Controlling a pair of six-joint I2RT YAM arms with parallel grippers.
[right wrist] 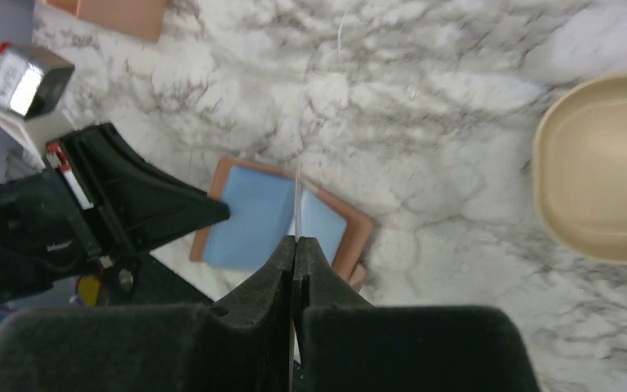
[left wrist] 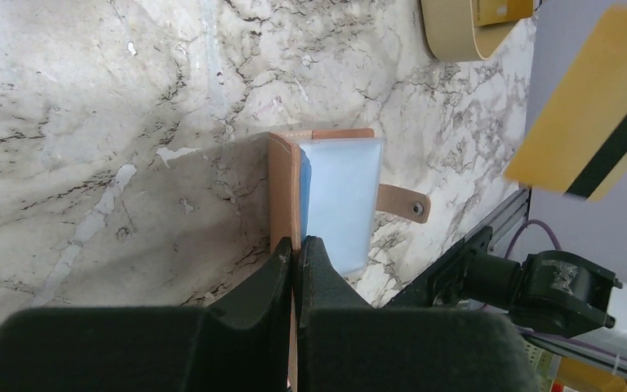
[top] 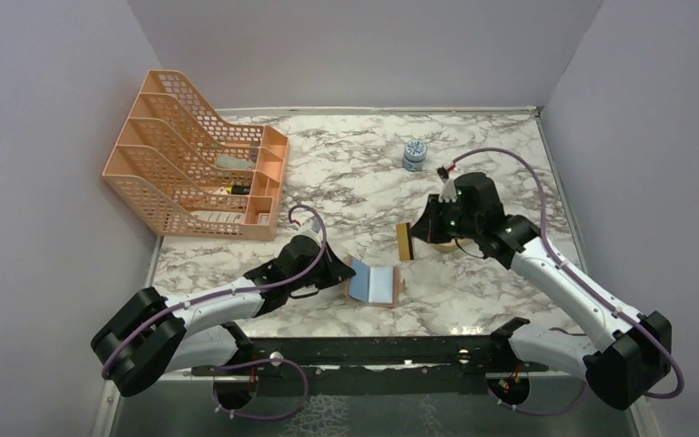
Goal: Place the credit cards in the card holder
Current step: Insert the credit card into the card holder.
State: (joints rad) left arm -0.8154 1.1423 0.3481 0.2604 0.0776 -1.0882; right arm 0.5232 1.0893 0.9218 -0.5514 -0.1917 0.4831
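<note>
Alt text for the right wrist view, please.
The right pincer is shut on a card seen edge-on, with the open card holder beyond it on the marble table. The left pincer holds the holder's edge; a beige tray sits at right.

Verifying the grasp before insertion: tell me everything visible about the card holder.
The card holder is a small tan leather-look book wallet lying open on the marble table, light blue clear sleeves facing up, a strap with a snap button sticking out one side. The left gripper is shut on one cover's edge.
</note>
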